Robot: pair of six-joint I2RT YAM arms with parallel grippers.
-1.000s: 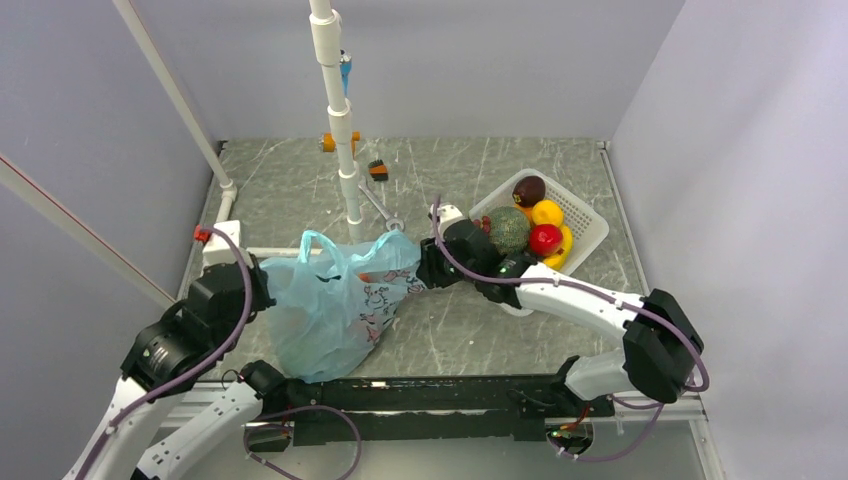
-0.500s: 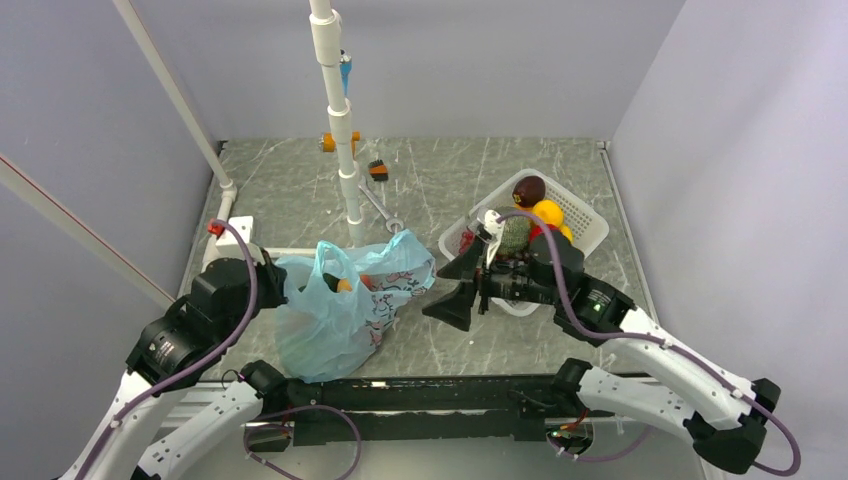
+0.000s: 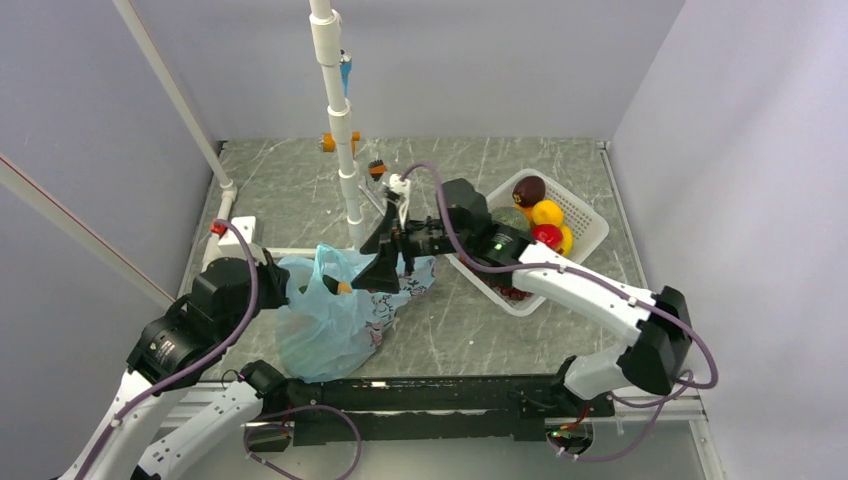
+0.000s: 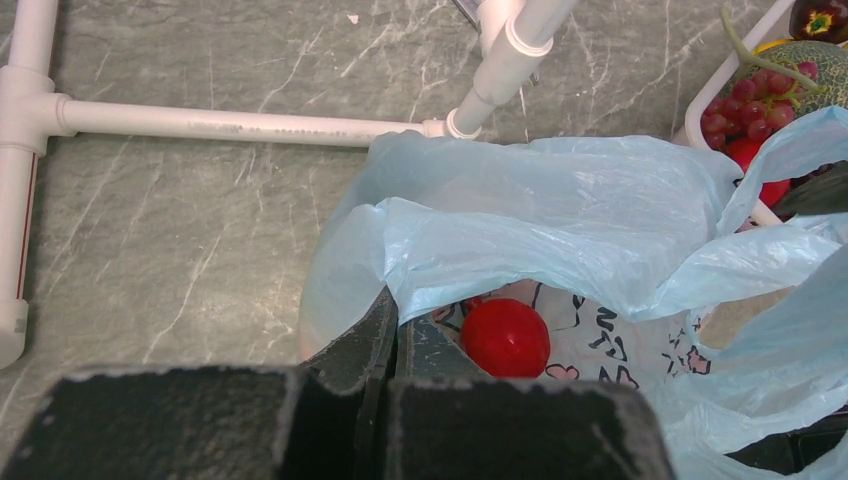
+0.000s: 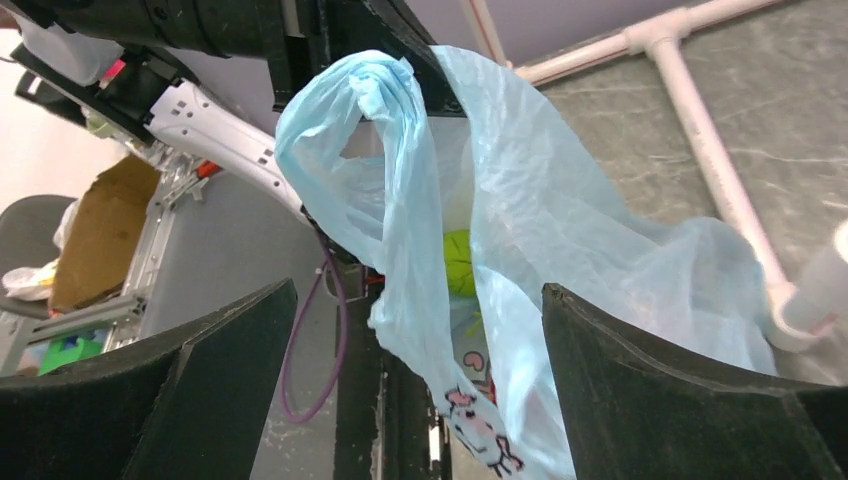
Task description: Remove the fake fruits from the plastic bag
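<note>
The light-blue plastic bag (image 3: 330, 315) lies at the front left of the table with its mouth held up. My left gripper (image 3: 288, 283) is shut on the bag's left rim; in the left wrist view its jaws (image 4: 392, 315) pinch the thin film (image 4: 560, 200). A red fruit (image 4: 505, 337) lies inside the bag. An orange fruit (image 3: 343, 287) shows at the bag's mouth. My right gripper (image 3: 383, 256) is open and empty, hovering at the bag's right side. In the right wrist view the bag's handle (image 5: 400, 180) hangs between its fingers (image 5: 210, 370), and a lime-green ball (image 5: 458, 262) shows inside.
A white slotted basket (image 3: 585, 215) at the right holds a melon, purple grapes (image 4: 740, 100), a red apple and yellow fruit. A white PVC pipe post (image 3: 342, 130) stands just behind the bag, with a pipe rail (image 4: 230, 122) on the table. Small orange parts (image 3: 377, 170) lie at the back.
My right arm has swung left from beside the basket to the bag's mouth, jaws open. The left gripper has kept its hold on the bag's rim.
</note>
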